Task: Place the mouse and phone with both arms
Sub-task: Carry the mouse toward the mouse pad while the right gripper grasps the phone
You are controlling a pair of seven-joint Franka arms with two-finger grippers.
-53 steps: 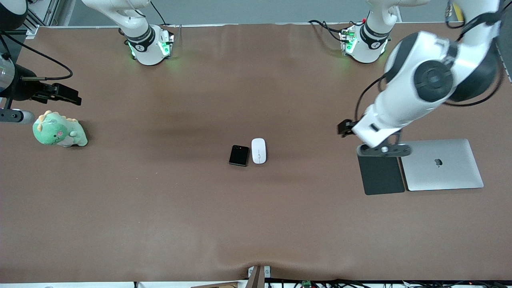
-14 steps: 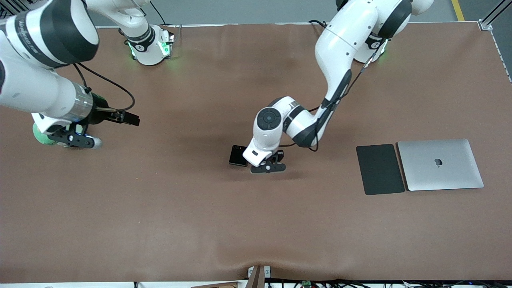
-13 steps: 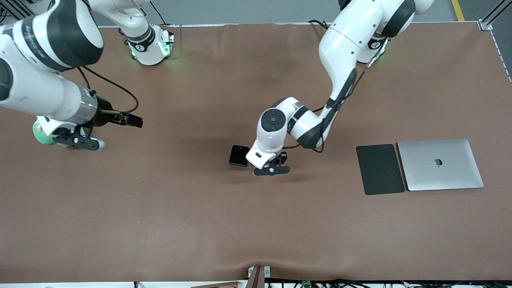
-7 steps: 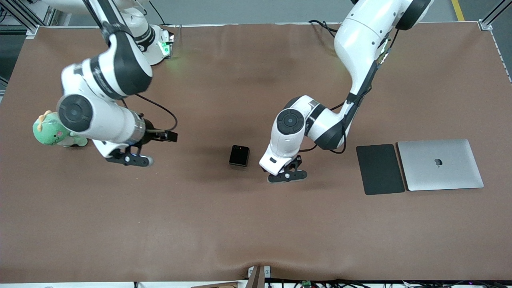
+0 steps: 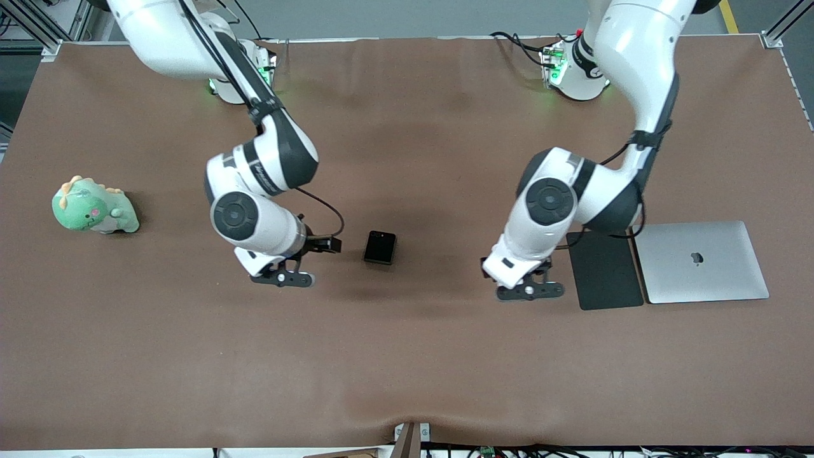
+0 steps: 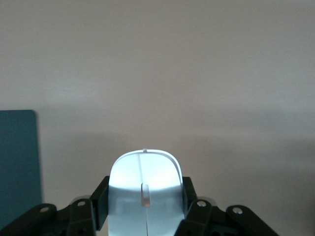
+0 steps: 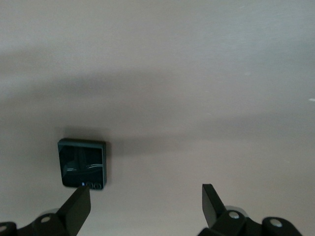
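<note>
Carrying the small glossy white oval mouse [image 6: 145, 194], pinched across its sides between the closed black fingers of the left gripper [image 5: 531, 286], over bare brown table [image 5: 407, 356] just beside the flat matte dark-grey mouse pad [image 5: 604, 273]. Hovering with the right gripper [image 5: 283, 275], jaws spread wide and empty, close by the small glossy black rectangular phone [image 5: 380, 247] lying flat near the table's middle. Judging both as light, stiff and slippery; pinching the phone across its short edges looks safest, squarely and gently, guarding against skidding or scratching its face.
</note>
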